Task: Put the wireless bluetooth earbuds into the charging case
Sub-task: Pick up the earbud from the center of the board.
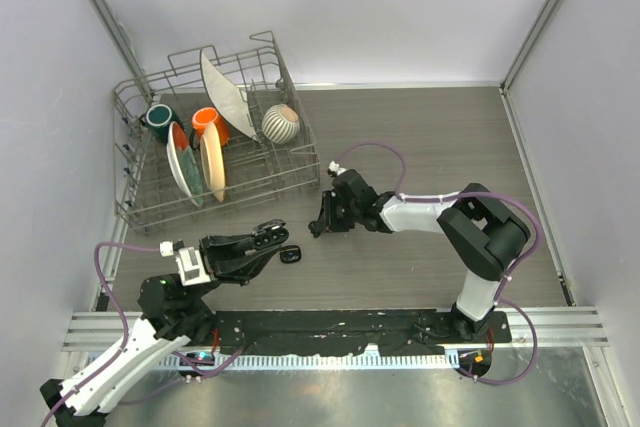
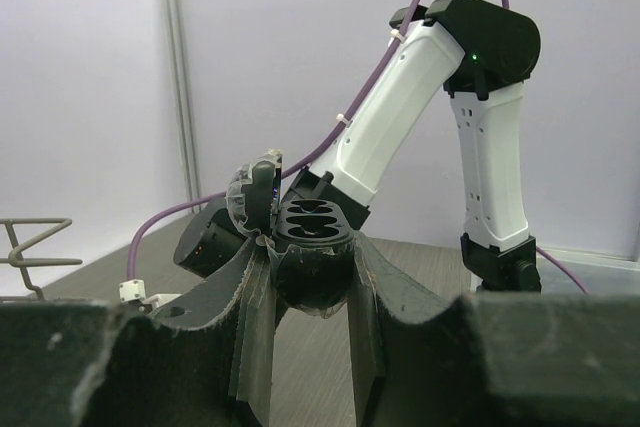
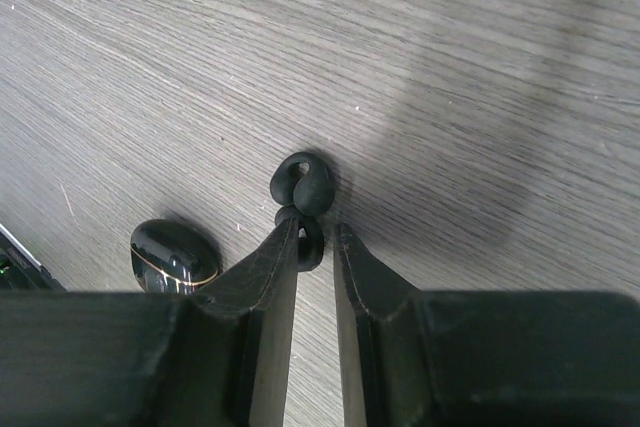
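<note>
the left wrist and overhead views show left gripper (image 2: 311,265) clamping the open charging case (image 2: 314,219); right gripper (image 3: 317,234) narrow astride an earbud (image 3: 303,190), grip unclear.

Overhead view, close wrist views, table (image 1: 420,147) shared

- Table top (image 3: 480,57): grey wood-grain, matt, fine linear texture.
- Earbuds (image 3: 303,190): black, smooth, only a dull sheen seen.
- Closed case (image 3: 175,254): black plastic, high gloss, reflections noted.
- Charging case (image 2: 314,225): black plastic, smooth, satin.
- Right gripper (image 3: 318,235): fingers (image 3: 262,282) matt black, grainy.
- Left gripper (image 2: 312,247): same matt black, edges scuffed and rough.
- Arm shell (image 2: 390,117): white plastic, smooth, glossy; joint housings black, satin.
- Cable (image 1: 375,147): purple, smooth sheath.
- Dish rack (image 1: 290,162): bare grey metal wire.
- Plate (image 1: 228,95): white, glazed, glossy.
- Rail (image 1: 560,322): ribbed metal, dull silver.
</note>
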Controlling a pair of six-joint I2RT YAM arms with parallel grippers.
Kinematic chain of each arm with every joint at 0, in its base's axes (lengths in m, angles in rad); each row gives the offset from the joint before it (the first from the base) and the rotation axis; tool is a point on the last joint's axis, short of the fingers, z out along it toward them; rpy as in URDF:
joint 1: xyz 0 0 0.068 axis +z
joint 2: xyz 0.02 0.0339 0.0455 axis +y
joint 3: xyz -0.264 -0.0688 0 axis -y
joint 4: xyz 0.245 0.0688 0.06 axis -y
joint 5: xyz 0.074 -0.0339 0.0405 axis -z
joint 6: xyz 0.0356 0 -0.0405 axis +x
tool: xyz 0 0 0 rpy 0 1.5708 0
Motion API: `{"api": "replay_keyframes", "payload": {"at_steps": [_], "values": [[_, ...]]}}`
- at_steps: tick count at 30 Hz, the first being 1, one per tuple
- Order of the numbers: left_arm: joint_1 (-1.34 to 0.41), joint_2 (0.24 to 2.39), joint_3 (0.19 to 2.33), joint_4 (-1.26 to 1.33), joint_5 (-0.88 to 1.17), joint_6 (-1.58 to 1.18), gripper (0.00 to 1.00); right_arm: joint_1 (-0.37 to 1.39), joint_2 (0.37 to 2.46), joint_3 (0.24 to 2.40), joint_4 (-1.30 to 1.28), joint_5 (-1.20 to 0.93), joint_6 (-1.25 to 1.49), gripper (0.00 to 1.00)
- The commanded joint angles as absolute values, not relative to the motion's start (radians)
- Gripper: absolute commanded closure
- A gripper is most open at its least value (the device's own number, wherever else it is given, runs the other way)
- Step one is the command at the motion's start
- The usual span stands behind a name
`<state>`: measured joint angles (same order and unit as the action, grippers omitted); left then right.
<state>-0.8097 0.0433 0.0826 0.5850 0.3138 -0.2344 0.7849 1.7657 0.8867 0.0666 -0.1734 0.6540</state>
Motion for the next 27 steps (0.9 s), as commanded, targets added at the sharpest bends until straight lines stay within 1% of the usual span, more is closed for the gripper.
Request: {"api": "replay_keyframes", "payload": {"at_steps": [1, 6, 7, 12, 13, 15, 20, 27], "values": [[-0.813, 0.037, 0.107, 0.598, 0.304, -0.244, 1.0, 0.801, 1.779, 0.89, 0.084, -0.179, 0.653, 0.74], [-0.811, 0.038, 0.106, 0.598, 0.301, -0.247, 1.0, 0.805, 1.781, 0.89, 0.086, -0.184, 0.657, 0.75], [-0.813, 0.038, 0.106, 0.597, 0.301, -0.247, 1.0, 0.805, 1.781, 0.89, 0.087, -0.186, 0.657, 0.77], [-0.813, 0.038, 0.106, 0.598, 0.301, -0.247, 1.0, 0.81, 1.782, 0.888, 0.091, -0.193, 0.661, 0.79], [-0.813, 0.04, 0.106, 0.598, 0.301, -0.248, 1.0, 0.81, 1.784, 0.89, 0.091, -0.199, 0.661, 0.82], [-0.813, 0.037, 0.106, 0.598, 0.304, -0.248, 1.0, 0.81, 1.787, 0.891, 0.091, -0.204, 0.66, 0.84], [-0.813, 0.035, 0.104, 0.598, 0.301, -0.25, 1.0, 0.811, 1.781, 0.89, 0.103, -0.233, 0.654, 0.99], [-0.811, 0.035, 0.103, 0.597, 0.296, -0.252, 1.0, 0.819, 1.697, 0.887, 0.109, -0.294, 0.624, 0.99]]}}
